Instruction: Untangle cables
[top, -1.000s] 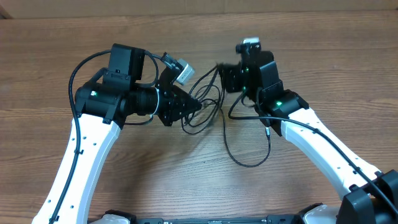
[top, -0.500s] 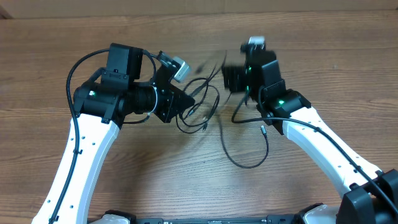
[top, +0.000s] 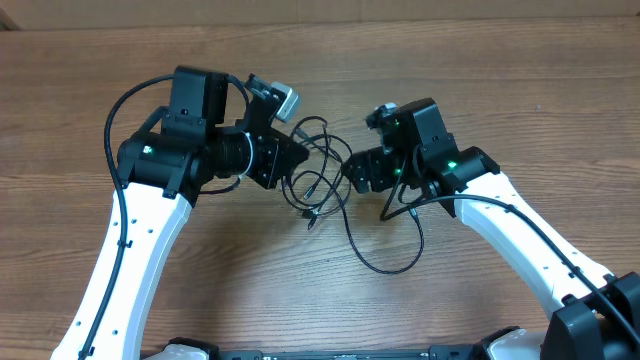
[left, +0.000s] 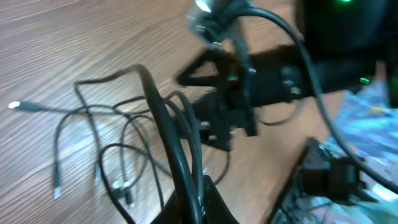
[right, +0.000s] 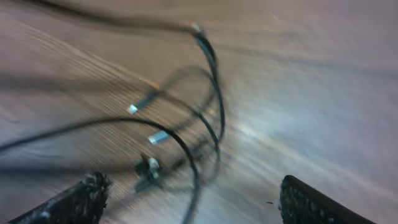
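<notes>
The cables (top: 322, 185) are in a knot on the table (top: 500, 80) between the arms. The left hand (top: 298, 160) is clenched on one strand, the right hand (top: 352, 172) released. Most untangling is left, I think.

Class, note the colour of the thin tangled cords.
The thin cords are black, with silvery metal plug tips; best seen in the left wrist view.

We find the cables (top: 318, 180) bunched on the table (top: 250, 290) between the two grippers. The left gripper (top: 298, 160) sits just left of the bunch and the right gripper (top: 350, 172) just right of it. One loop runs out from the bunch toward the arms' bases, in front of the right gripper.
</notes>
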